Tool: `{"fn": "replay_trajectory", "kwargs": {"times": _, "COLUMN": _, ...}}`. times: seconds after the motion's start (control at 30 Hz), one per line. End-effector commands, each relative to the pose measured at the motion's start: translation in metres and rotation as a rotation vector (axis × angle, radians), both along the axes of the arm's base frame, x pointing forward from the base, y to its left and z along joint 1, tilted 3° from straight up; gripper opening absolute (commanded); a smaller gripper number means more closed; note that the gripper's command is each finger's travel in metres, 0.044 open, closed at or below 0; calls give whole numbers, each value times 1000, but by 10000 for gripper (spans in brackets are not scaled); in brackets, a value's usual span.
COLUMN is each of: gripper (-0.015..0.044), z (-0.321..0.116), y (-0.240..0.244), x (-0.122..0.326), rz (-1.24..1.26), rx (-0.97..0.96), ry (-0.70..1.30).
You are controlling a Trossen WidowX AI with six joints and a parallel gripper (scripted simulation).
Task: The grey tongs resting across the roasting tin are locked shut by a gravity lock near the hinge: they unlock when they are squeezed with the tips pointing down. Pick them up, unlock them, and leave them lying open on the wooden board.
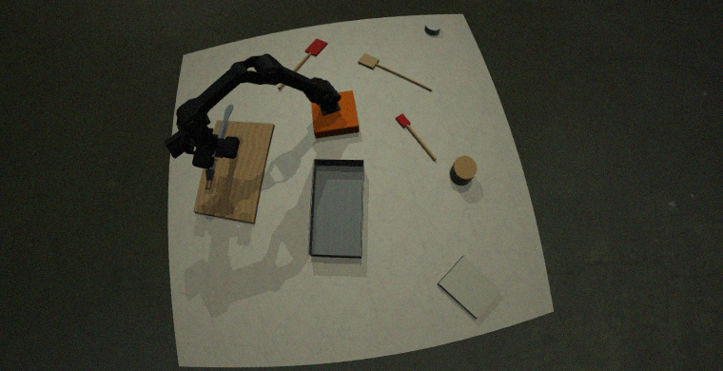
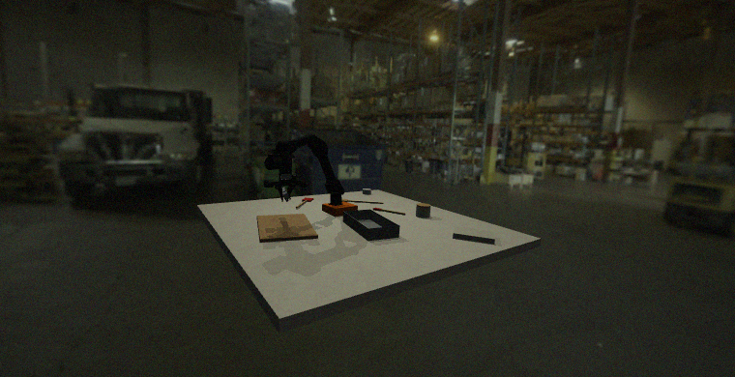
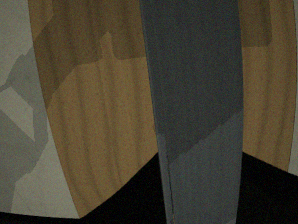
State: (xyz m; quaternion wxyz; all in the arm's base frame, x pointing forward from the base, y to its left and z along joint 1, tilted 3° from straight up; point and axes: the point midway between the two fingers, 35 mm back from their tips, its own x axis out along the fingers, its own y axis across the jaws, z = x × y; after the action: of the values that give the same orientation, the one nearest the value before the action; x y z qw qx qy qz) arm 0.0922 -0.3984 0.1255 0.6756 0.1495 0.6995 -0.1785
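My gripper point(image 1: 216, 149) point(image 2: 284, 194) point(image 3: 192, 155) is shut on the grey tongs point(image 1: 226, 125) point(image 3: 195, 80) and holds them well above the wooden board point(image 1: 255, 165) point(image 2: 303, 222) point(image 3: 120, 100). In the top view the tongs run lengthwise along the board's left side, their rounded end beyond its upper edge and their narrow end over its lower part. The arm hides their middle. In the wrist view a broad grey face passes between the black fingers. Whether the tongs are locked, and their exact tilt, cannot be told. The roasting tin point(image 1: 312, 206) point(image 2: 383, 231) stands right of the board, with nothing across it.
The arm's orange base point(image 1: 346, 103) point(image 2: 330, 210) stands behind the tin. Red point(image 1: 316, 47) and tan point(image 1: 368, 61) paddles lie farther back, a small red one point(image 1: 402, 120) to the right. A round wood-topped pot point(image 1: 463, 168) and a pale slab point(image 1: 467, 287) are farther right.
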Motion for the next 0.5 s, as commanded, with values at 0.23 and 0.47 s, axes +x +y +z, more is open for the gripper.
{"fn": "replay_trajectory", "kwargs": {"times": 0.23, "gripper": -150, "z": -19, "y": -1, "x": -1, "rz": -1, "rx": 2, "ry": 4}}
{"fn": "replay_trajectory", "kwargs": {"times": 0.47, "gripper": -150, "z": -31, "y": -1, "x": -2, "rz": -1, "rx": 2, "ry": 4}}
